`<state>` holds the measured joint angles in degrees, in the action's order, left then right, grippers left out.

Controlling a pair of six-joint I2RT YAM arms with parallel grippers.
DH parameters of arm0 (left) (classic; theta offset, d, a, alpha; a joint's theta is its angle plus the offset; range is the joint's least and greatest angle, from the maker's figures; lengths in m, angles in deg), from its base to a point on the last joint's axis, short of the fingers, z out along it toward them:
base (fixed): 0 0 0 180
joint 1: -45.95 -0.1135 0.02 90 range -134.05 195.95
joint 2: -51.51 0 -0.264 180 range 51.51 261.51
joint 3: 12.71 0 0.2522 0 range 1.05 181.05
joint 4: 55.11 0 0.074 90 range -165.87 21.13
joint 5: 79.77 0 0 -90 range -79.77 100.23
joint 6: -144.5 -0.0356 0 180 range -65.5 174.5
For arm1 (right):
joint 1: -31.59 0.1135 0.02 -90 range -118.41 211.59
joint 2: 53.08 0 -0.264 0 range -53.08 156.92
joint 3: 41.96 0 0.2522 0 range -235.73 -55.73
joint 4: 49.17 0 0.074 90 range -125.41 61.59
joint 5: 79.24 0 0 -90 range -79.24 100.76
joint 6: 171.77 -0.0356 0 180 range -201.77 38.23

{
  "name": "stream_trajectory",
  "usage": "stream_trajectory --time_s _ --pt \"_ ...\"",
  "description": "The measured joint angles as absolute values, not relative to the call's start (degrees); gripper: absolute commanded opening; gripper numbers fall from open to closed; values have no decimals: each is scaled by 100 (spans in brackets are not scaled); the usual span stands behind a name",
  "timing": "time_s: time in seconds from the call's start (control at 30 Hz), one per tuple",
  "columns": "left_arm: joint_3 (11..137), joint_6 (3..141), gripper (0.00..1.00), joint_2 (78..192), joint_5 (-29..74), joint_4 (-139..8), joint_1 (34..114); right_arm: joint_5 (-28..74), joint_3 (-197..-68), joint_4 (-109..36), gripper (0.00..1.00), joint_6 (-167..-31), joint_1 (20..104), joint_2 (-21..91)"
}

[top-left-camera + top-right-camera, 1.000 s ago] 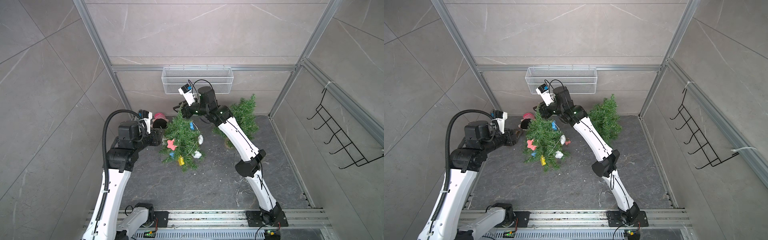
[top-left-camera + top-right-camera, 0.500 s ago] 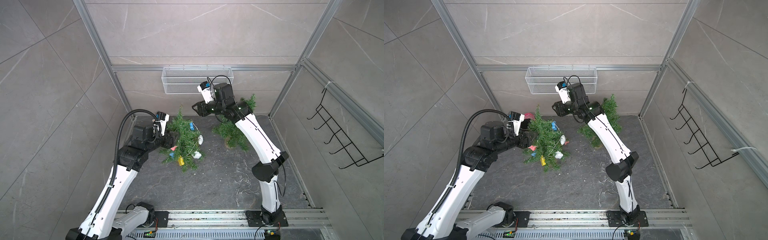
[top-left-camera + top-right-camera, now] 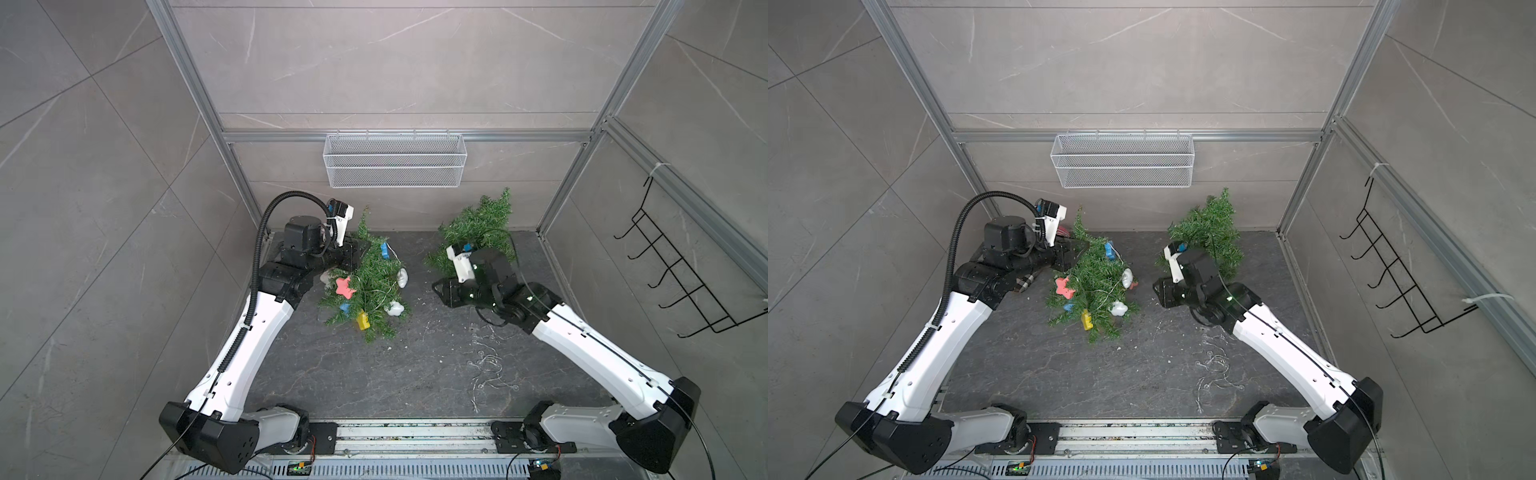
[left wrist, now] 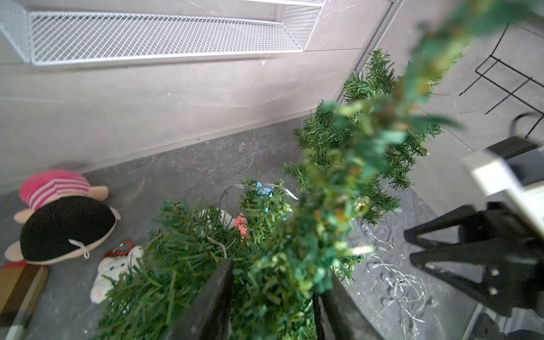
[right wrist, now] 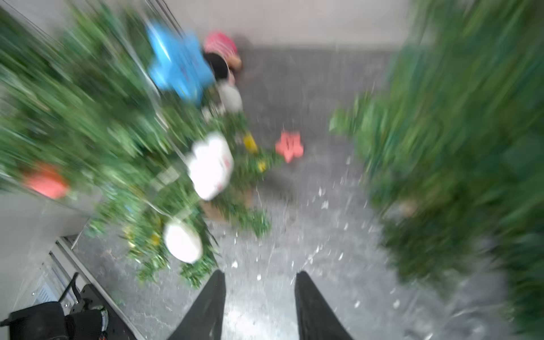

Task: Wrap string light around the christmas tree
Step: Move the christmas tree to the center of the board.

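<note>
We see a dark stone floor [image 3: 374, 386] walled in by grey panels, with the left arm [image 3: 257, 332] reaching in from the near left and the right arm [image 3: 590, 353] from the near right. The christmas tree [image 3: 370, 286], hung with ornaments, stands left of centre towards the far side, and a bare second tree [image 3: 478, 228] sits in the far right corner. A white wire basket [image 3: 395, 166] hangs on the far wall and a black hook rack [image 3: 685, 282] on the right wall. Most of the string light [image 3: 488, 370] lies in a loose tangle on the floor at the near right, well apart from the christmas tree, though in both top views a thin silvery strand crosses its branches. A plush toy [image 4: 64, 220] lies on the floor at the far left. The left gripper [image 4: 273, 306] straddles the upper part of the christmas tree, with foliage filling the gap between its jaws; we cannot tell whether they squeeze it. The right gripper [image 5: 260, 306] hovers between the two trees with its jaws partly apart and only bare floor between them, in a badly blurred wrist view. On the branches we pick out a pink star [image 3: 344, 286], a white ornament [image 3: 395, 308], a blue one [image 3: 385, 250] and a yellow one [image 3: 363, 321].
</note>
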<state>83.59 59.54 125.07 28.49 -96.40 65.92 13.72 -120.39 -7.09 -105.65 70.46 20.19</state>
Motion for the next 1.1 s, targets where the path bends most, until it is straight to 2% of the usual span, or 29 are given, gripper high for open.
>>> stream_trajectory --time_s 0.13,0.27,0.43,0.63,1.1 --pt "8263 5882 15 12513 3008 -9430 6594 1117 -10848 -1690 41 -11186 7958 2821" --pt "8145 5790 0 12513 3109 -9172 6594 1064 -10494 -2958 37 -11781 8384 3965" --pt "8032 5703 0 12496 3140 -8958 6581 1062 -10642 -4567 34 -12403 8412 5119" --pt "8018 5615 0 12496 2956 -8917 6504 1270 -11346 -5618 33 -12841 8419 6089" --pt "8029 5523 0 12537 2530 -8851 5433 1722 -14137 -5255 30 -13024 8567 7956"
